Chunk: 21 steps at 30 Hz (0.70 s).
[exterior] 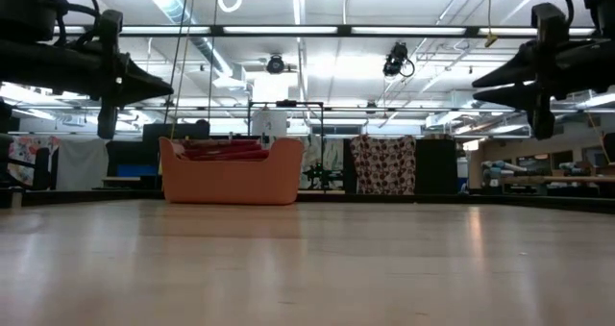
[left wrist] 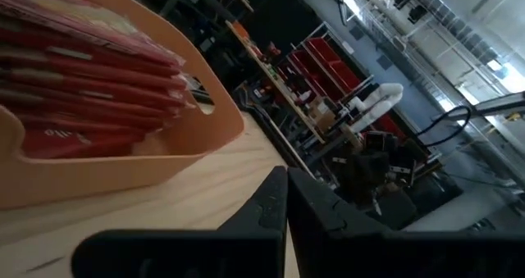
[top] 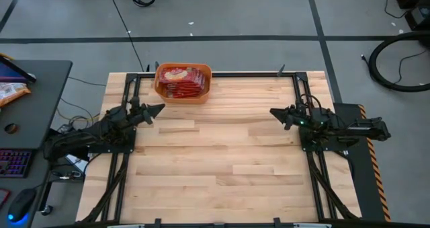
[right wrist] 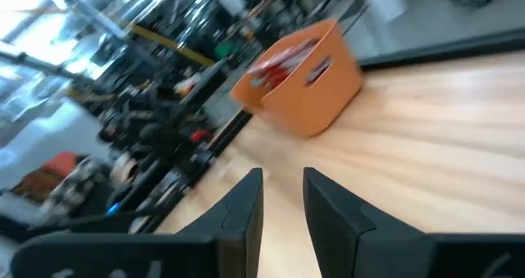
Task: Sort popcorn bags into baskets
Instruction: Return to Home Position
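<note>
Overhead, level, wrist views; tub (top: 183,99) shared

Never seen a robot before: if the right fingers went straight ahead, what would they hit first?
Probably the orange basket; the right gripper points at it across the table, though it might pass over the rim.

The packets (top: 183,81) lie in the tub (top: 185,99), which stands at the table's (top: 228,167) far edge, left of the middle.
</note>
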Motion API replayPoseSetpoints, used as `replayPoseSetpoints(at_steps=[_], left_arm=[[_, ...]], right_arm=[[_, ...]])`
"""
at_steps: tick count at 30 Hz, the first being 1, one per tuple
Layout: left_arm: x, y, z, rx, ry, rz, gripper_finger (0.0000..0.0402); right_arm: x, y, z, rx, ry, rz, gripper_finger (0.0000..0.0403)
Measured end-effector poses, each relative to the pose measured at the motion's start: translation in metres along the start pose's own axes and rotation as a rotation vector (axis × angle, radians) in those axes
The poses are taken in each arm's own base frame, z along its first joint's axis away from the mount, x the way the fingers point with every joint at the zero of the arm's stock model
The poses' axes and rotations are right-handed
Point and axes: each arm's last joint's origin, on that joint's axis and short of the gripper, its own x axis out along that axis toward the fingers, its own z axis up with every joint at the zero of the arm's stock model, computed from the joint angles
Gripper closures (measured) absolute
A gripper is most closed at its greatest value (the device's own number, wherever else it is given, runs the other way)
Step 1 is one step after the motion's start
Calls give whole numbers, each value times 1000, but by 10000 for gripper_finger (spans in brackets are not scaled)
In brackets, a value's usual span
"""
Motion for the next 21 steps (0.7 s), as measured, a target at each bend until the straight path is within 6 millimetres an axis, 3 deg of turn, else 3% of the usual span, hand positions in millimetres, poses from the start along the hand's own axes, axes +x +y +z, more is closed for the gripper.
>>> replayPoseSetpoints(at_steps=[4, 7, 10, 14, 17, 21], left_arm=[[0, 0, 0, 26, -3, 3, 390], [0, 0, 0, 254, 11, -6, 390], [0, 0, 0, 552, 11, -17, 390], [0, -1, 0, 779, 6, -20, 390], [0, -1, 0, 842, 5, -21, 390], [0, -1, 0, 835, 5, -21, 390]], right_arm=[[0, -1, 1, -46, -36, -37, 309], [0, -1, 1, -127, -33, -38, 309], [0, -1, 1, -513, -21, -37, 309], [0, -1, 1, -978, -10, -33, 308], [0, -1, 1, -1134, -7, -34, 309], [0, -1, 1, -1143, -7, -33, 308]])
